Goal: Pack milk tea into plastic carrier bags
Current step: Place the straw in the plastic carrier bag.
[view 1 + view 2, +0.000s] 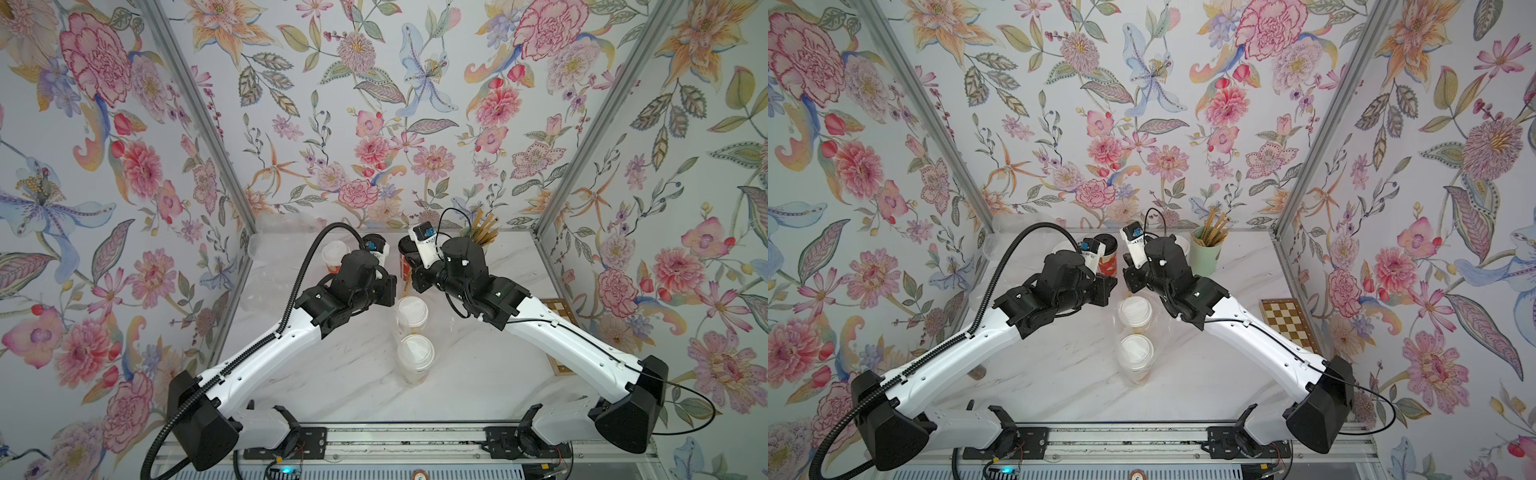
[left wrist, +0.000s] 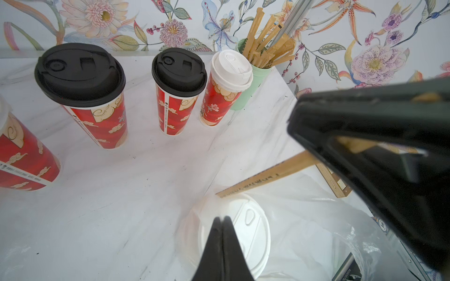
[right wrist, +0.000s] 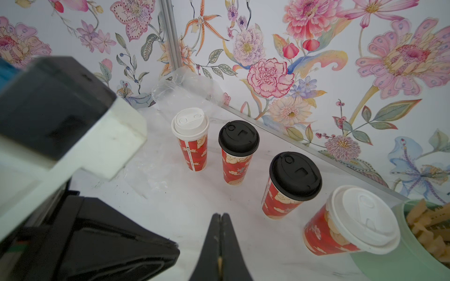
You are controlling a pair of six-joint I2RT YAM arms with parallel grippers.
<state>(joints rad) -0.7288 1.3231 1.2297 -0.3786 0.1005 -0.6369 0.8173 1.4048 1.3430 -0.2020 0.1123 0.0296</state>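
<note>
Two clear milk tea cups with white lids, far (image 1: 412,309) and near (image 1: 415,353), stand mid-table inside a transparent carrier bag (image 2: 316,219). Four red printed cups line the back: white-lidded (image 3: 190,124), black-lidded (image 3: 238,137), black-lidded (image 3: 295,175), white-lidded (image 3: 365,219). My left gripper (image 2: 222,219) hangs shut just above the far clear cup's lid (image 2: 253,226); whether it pinches bag film I cannot tell. Facing it, my right gripper (image 3: 221,215) is shut on a brown paper straw (image 2: 263,177) whose free end reaches that lid's edge.
A mint-green cup of brown straws (image 1: 1206,253) stands at the back right beside the last red cup. A wooden chessboard (image 1: 1289,324) lies along the right wall. Spare crinkly bags (image 3: 185,90) are heaped in the back left corner.
</note>
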